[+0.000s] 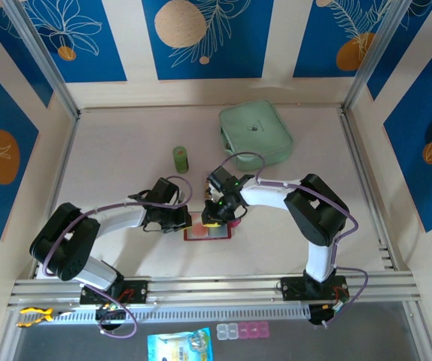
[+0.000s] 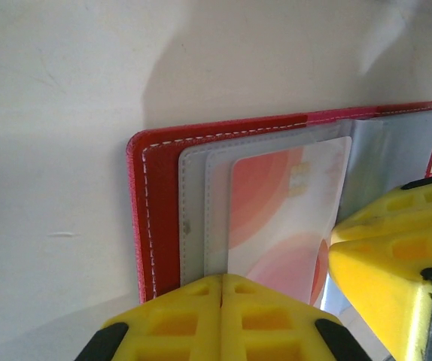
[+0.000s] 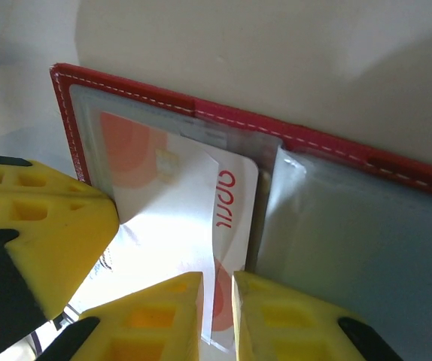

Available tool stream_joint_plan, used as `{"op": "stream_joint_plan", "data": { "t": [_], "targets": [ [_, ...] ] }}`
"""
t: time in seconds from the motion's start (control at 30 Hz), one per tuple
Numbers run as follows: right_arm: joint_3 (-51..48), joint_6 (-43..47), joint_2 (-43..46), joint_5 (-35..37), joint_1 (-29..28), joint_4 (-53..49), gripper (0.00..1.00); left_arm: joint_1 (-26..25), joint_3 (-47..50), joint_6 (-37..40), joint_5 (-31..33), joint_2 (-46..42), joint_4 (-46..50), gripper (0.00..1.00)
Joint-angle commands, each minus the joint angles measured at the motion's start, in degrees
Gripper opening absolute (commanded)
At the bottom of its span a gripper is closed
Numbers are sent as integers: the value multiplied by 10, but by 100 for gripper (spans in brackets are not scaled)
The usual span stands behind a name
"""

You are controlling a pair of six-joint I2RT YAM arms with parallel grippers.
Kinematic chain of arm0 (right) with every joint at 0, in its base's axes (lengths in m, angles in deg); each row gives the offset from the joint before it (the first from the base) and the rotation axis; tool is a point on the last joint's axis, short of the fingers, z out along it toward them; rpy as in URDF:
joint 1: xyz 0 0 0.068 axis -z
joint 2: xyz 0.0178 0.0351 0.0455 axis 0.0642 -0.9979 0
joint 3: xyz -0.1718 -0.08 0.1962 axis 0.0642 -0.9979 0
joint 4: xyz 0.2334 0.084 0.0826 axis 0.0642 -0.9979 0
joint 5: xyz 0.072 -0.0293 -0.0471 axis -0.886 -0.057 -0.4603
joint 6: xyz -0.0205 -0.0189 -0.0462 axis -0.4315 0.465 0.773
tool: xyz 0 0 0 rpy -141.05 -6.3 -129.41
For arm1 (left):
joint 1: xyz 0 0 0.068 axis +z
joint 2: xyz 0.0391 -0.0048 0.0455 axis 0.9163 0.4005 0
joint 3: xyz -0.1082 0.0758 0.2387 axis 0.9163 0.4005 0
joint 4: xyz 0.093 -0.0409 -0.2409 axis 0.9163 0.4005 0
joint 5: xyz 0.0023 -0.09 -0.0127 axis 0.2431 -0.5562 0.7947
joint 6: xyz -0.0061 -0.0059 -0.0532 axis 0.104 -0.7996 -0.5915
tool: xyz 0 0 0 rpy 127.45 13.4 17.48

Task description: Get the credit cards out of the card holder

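Note:
The red card holder (image 1: pixel 208 233) lies open on the table between both arms, its greyish sleeves up (image 2: pixel 159 218) (image 3: pixel 126 92). A credit card (image 2: pixel 284 203) with orange and white print sticks partly out of a sleeve (image 3: pixel 235 203). My left gripper (image 1: pixel 188 218) is shut, its yellow fingertips pressed together (image 2: pixel 222 280) at the holder's sleeve edge. My right gripper (image 1: pixel 217 214) stands over the holder with its jaws a narrow gap apart (image 3: pixel 217 282). The card's lower end shows in that gap. Whether the pads touch the card I cannot tell.
A mint-green zip pouch (image 1: pixel 255 131) lies at the back right and a small green cylinder (image 1: pixel 181 159) stands behind the left gripper. Table walls enclose the sides and back. The two grippers are close together over the holder.

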Motion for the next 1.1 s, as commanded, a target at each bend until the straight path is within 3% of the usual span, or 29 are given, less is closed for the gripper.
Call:
{"op": "stream_joint_plan", "data": {
  "t": [0.0,1.07],
  "targets": [
    [-11,-9,-4,0,-4,-6,19,5,17,-2,14,9,52,6],
    [-27,-14,38,18,-3,-4,20,4,8,2,7,24,62,6]
  ]
}}
